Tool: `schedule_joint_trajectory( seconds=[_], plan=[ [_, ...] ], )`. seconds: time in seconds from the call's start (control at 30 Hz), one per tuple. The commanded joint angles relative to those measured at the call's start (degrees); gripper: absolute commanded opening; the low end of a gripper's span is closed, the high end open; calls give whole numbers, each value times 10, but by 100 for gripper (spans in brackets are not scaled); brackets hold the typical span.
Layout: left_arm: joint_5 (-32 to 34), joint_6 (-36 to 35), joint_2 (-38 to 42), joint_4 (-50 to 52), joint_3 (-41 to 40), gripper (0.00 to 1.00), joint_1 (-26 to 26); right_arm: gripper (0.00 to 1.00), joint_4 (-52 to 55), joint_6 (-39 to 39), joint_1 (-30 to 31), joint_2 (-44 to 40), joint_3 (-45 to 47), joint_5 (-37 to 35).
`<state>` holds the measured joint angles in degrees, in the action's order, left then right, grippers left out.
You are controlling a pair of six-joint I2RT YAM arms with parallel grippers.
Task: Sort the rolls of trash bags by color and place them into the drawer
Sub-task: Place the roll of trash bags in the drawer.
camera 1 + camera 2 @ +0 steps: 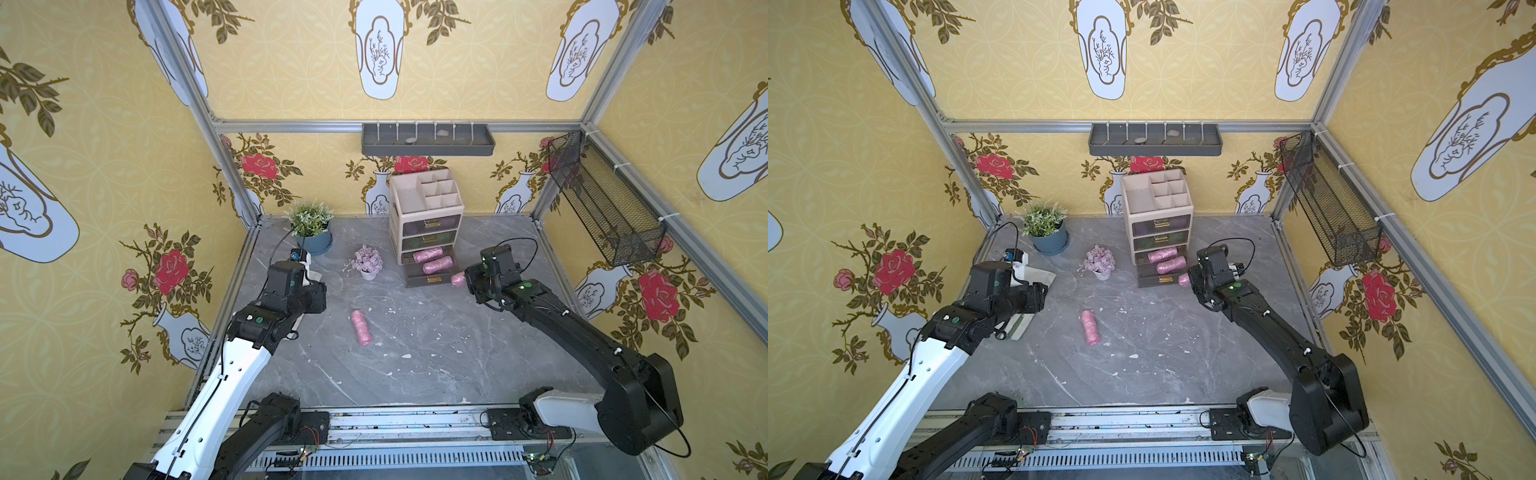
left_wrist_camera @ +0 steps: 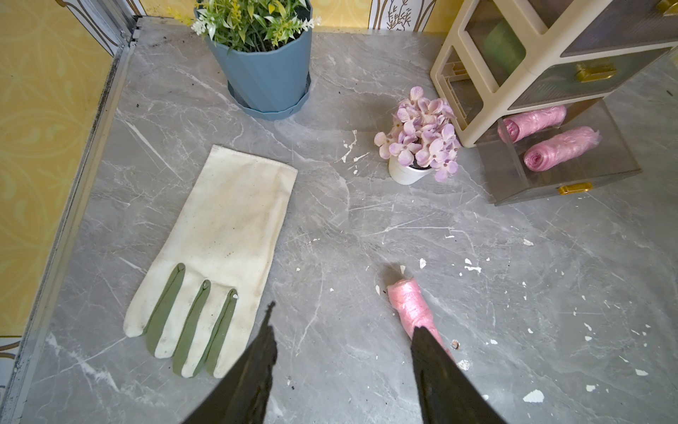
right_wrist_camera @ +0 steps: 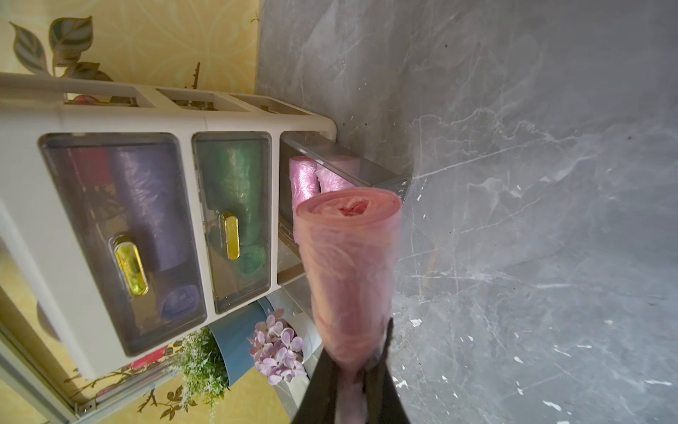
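Your right claw is clenched on a pink roll, just beside the pulled-out bottom drawer. Carry it over the free space near the drawer's front and let go low, so it cannot bounce out. Two pink rolls lie inside; the shut drawers above hold green rolls and purple rolls. Your left claw hangs released above the bench, near a loose pink roll.
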<state>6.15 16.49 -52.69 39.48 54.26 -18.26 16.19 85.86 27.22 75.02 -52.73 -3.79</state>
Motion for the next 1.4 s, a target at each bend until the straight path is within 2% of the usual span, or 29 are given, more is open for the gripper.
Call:
schedule_joint_trajectory(
  seconds=[0.0, 0.43, 0.6, 0.87, 1.0, 1.37],
  plan=[
    [-3, -5, 1, -11, -4, 61, 1, 13, -64, 21, 0, 31, -16, 11],
    [-2, -6, 7, -11, -6, 61, 1, 15, -154, -16, 3, 215, -133, 80],
    [-4, -6, 9, -12, -6, 61, 1, 16, -152, -35, 7, 272, -184, 87],
    [-4, -7, 9, -11, -6, 61, 1, 17, -150, -49, 5, 326, -221, 92],
    [-3, -8, 9, -11, -7, 61, 0, 21, -141, -63, -1, 351, -237, 106],
    [-4, -8, 7, -11, -7, 61, 0, 22, -156, -62, -13, 379, -226, 118]
  ],
)
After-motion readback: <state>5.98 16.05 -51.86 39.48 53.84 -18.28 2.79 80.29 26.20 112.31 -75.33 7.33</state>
